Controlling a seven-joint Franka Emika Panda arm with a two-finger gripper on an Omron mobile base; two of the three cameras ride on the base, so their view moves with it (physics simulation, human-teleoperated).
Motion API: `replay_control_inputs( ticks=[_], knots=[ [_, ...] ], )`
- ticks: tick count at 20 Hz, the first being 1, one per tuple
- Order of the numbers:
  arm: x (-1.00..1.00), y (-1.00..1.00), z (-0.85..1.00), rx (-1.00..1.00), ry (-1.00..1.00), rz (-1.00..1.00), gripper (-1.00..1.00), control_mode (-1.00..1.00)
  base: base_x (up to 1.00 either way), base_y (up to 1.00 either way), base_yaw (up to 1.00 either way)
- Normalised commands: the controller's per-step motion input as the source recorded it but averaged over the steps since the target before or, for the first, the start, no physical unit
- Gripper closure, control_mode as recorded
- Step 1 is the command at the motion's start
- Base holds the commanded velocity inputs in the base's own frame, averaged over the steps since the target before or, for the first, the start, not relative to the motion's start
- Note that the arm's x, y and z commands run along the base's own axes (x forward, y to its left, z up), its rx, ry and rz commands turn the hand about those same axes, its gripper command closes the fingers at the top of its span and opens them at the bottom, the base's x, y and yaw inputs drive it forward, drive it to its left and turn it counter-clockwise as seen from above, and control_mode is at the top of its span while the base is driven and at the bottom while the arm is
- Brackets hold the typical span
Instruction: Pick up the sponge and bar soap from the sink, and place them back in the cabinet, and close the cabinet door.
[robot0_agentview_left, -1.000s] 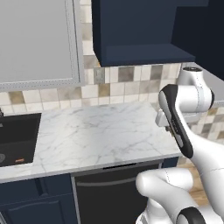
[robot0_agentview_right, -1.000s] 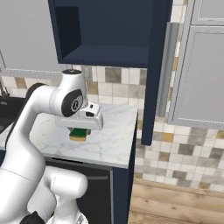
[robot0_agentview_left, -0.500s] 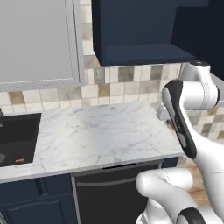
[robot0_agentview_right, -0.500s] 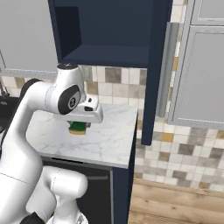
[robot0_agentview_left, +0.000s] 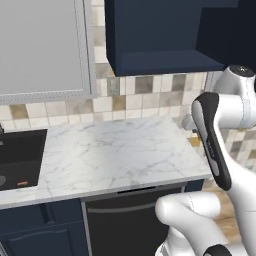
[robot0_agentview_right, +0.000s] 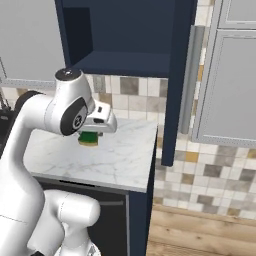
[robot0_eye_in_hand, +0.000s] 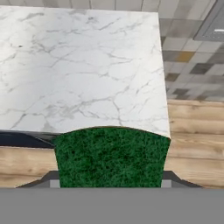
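Sponge (robot0_agentview_right: 90, 138) sits pinched in our jaws above the worktop (robot0_agentview_right: 115, 155), near its right edge, below the open cabinet (robot0_agentview_right: 125, 35).

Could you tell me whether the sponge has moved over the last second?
Yes. In the right base view the sponge, held by the gripper, has risen from the marble counter towards the open navy cabinet.

A kitchen: marble counter (robot0_agentview_left: 115, 150), sink (robot0_agentview_left: 20, 160), tiled backsplash (robot0_agentview_left: 145, 95)
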Motion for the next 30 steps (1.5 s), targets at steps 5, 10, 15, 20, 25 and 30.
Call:
replay_control_inputs(
  ticks=[5, 10, 15, 20, 25, 30],
  knots=[
    [0.0, -0.01, 0.22, 0.0, -0.25, 0.0, 1.0, -1.0, 0.0, 0.0, 0.0],
    [0.0, -0.03, 0.22, 0.0, -0.31, 0.0, 1.0, -1.0, 0.0, 0.0, 0.0],
    [0.0, -0.05, 0.16, 0.0, -0.29, 0.0, 1.0, -1.0, 0.0, 0.0, 0.0],
    [0.0, -0.07, 0.2, 0.0, -0.17, 0.0, 1.0, -1.0, 0.0, 0.0, 0.0],
    [0.0, 0.0, 0.36, 0.0, -0.02, 0.0, 1.0, -1.0, 0.0, 0.0, 0.0],
    [0.0, 0.0, 0.37, 0.0, 0.01, 0.0, 1.0, -1.0, 0.0, 0.0, 0.0]
  ],
)
